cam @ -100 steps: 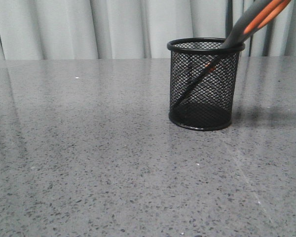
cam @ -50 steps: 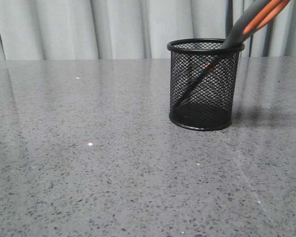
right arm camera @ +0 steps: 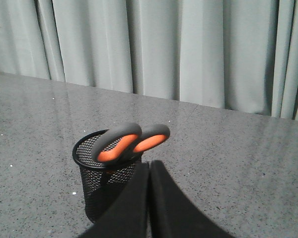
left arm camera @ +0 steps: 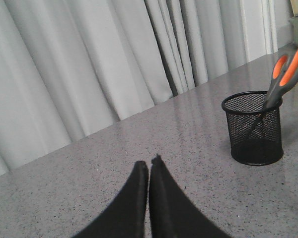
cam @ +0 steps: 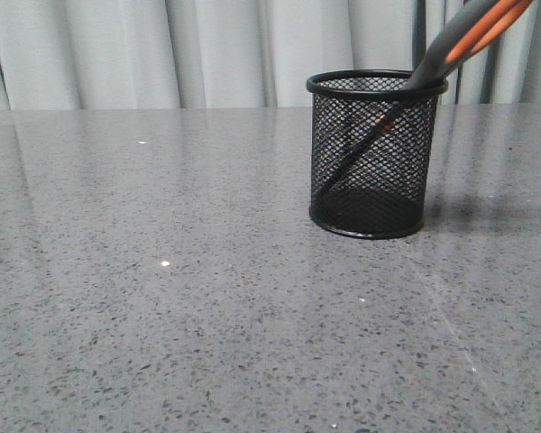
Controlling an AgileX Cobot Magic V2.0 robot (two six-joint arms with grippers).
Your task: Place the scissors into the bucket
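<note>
- Front view: the bucket (cam: 376, 155) stood upright on the desk (cam: 189, 307), toward the far edge and right of centre. The scissors (cam: 433, 65) sat inside it, blades down, long axis tilted, handles leaning over the rim toward the right edge. No pincer appeared in this view.
- Left wrist view: the left pincer (left arm camera: 149, 167) was closed with nothing between its fingers, well apart from the bucket (left arm camera: 253, 129). The scissors (left arm camera: 284, 74) rose from the cup, untouched.
- Right wrist view: the right pincer (right arm camera: 149, 168) was likewise closed and empty, and looked near the bucket (right arm camera: 97, 181), the orange-lined handles (right arm camera: 131, 141) just beyond its tips. The right arm was judged the nearer. The task appeared complete; no further grasp seemed needed.
</note>
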